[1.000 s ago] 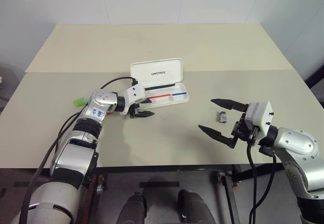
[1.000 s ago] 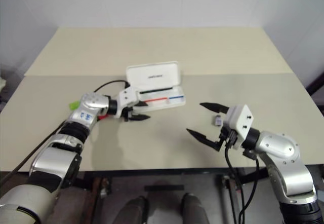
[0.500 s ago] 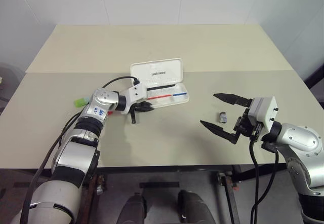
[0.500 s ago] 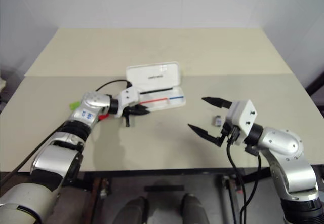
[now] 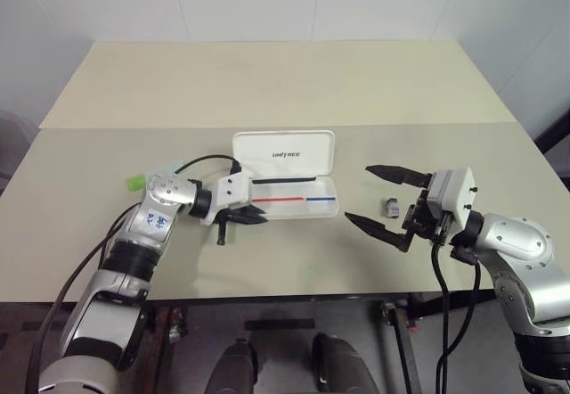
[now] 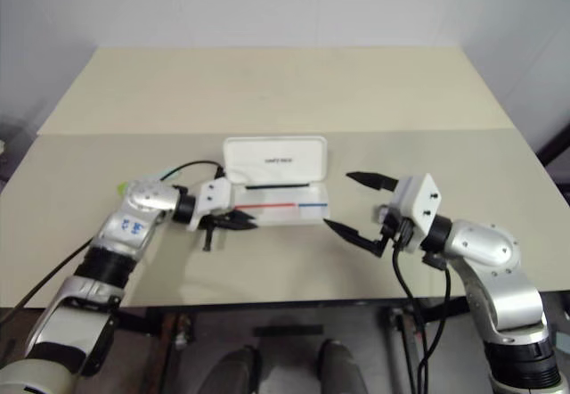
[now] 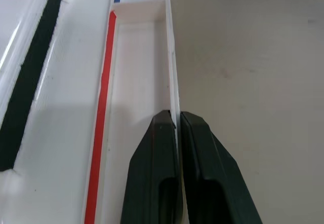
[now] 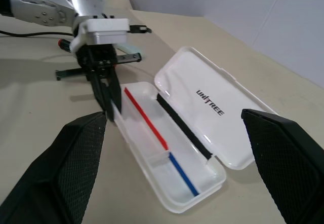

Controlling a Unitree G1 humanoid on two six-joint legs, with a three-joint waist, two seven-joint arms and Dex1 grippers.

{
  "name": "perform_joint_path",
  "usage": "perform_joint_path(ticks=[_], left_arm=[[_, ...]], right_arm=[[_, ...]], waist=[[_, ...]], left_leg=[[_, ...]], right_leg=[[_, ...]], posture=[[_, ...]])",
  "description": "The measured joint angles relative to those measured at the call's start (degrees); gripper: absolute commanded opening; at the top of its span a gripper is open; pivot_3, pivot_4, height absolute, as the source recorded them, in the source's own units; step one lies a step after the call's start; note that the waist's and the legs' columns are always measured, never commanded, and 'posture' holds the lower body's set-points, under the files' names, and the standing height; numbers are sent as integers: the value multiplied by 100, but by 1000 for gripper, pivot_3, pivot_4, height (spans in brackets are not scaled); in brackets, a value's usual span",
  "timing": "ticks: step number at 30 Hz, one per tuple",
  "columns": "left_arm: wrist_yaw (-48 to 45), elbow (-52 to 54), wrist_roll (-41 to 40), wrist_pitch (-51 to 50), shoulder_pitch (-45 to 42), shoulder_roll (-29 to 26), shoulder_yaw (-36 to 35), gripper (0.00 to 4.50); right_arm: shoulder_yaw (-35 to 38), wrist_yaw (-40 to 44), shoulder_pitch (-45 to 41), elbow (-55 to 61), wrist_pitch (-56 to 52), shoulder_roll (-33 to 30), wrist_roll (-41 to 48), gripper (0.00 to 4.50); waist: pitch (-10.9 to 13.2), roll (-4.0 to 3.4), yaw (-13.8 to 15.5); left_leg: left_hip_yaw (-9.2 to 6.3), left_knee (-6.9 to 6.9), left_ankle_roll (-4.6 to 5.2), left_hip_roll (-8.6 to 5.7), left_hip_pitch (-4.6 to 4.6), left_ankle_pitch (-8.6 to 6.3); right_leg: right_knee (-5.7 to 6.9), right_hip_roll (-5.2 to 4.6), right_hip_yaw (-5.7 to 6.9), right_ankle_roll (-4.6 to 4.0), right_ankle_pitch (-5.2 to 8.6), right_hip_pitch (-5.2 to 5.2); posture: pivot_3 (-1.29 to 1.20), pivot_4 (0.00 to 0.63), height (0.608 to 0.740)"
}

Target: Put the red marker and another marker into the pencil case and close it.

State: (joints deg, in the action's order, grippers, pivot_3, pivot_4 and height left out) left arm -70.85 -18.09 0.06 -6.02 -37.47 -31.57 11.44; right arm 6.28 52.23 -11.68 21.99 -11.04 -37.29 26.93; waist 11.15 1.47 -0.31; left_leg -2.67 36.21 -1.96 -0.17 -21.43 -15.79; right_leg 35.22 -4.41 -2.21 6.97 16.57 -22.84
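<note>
The white pencil case lies open in the middle of the table, its lid laid back and a red-and-blue stripe along the tray. My left gripper is shut on the tray's thin front wall at its left end. The other marker, pale green, lies on the table behind my left arm. The red marker's red end peeks out behind the left wrist. The rest of it is hidden. My right gripper hangs open to the right of the case, holding nothing.
A small dark grey object sits on the table between the right gripper's fingers, untouched. A seam runs across the table behind the case. The front edge lies close below both hands.
My left gripper shut on the case's front wall and pulled back toward me. The case slid nearer and swung from a slant to lie square. The right gripper stayed open, almost still.
</note>
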Motion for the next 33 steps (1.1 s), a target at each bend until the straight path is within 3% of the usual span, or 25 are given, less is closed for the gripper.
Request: perform_joint_path(ticks=[6,14,18,25,33], left_arm=[[237,1358,-122,-940,695,-115,36,20],[345,1377,-50,-686,693,-287,208,20],[301,1309,-154,-785,657,-276,254,1141],[337,1526,-446,-1133,822,-178,262,3477],[522,1535,-539,-394,1077,-142,125,3477]], right_arm=[[-148,11,-77,-69,105,142,-46,4500],[-161,45,-164,-194,113,166,-52,4500],[-162,87,-200,-195,112,167,-51,4500],[-166,138,-240,-204,109,168,-50,4500],[-351,177,-290,-352,107,242,-50,4500]], waist=[[0,0,20],[0,0,19],[0,-1,16],[0,-1,19],[0,-1,5]], left_leg=[[-2,5,0,-1,5,0],[0,7,-2,-2,11,1],[1,8,-2,-2,17,1],[-2,10,-2,-2,16,1],[-1,5,-2,0,17,1]], right_leg=[[12,-2,-1,-4,3,1],[20,-3,-1,-9,6,1],[25,-3,-2,-10,6,6],[27,-4,-2,-11,6,6],[25,-5,-1,-14,8,4]], posture=[[0,150,740],[0,150,740],[0,150,740],[0,150,740],[0,150,740]])
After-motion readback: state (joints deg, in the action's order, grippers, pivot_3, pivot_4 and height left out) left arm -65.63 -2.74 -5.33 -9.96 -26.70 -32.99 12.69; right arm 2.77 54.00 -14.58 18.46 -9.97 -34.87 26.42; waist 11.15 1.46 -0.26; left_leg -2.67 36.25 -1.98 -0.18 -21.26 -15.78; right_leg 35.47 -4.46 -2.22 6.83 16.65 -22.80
